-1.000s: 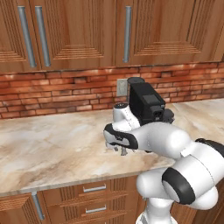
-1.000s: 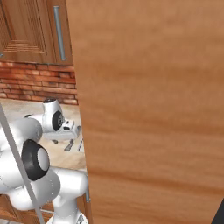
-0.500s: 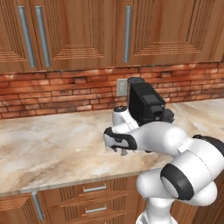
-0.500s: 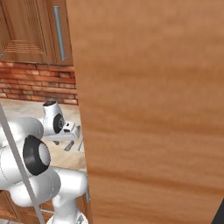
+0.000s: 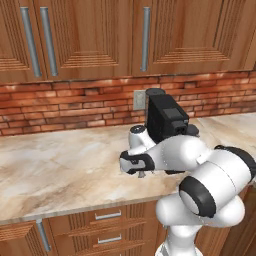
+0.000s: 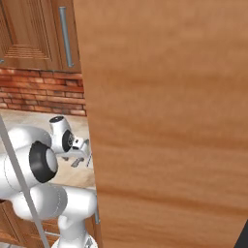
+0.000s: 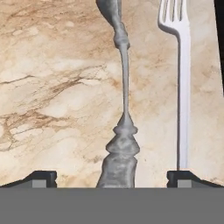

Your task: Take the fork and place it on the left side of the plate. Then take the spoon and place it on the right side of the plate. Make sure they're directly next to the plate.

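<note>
My gripper (image 7: 113, 179) hangs open just above the marble counter, pointing down at it. In the hand view the spoon (image 7: 124, 87), grey with an ornate handle, lies lengthwise between my two fingertips (image 7: 43, 177), its bowl cut off by the top edge. The fork (image 7: 183, 87), pale with its prongs at the top, lies parallel on the right. Its handle runs down to my right fingertip. From the left base view the gripper (image 5: 141, 172) sits low over the counter near its front edge. In the right base view the gripper (image 6: 80, 156) is above the small grey utensils. The plate is out of view.
A black coffee machine (image 5: 165, 117) stands right behind my hand against the brick wall, beside a wall outlet (image 5: 138, 100). Upper cabinets hang above. The counter's front edge (image 5: 75, 206) is close below. A large wooden panel (image 6: 169, 121) blocks the right base view's right side.
The hand has eased slightly lower toward the counter and the elbow has shifted a little. The jaws stayed open and the utensils have not moved.
</note>
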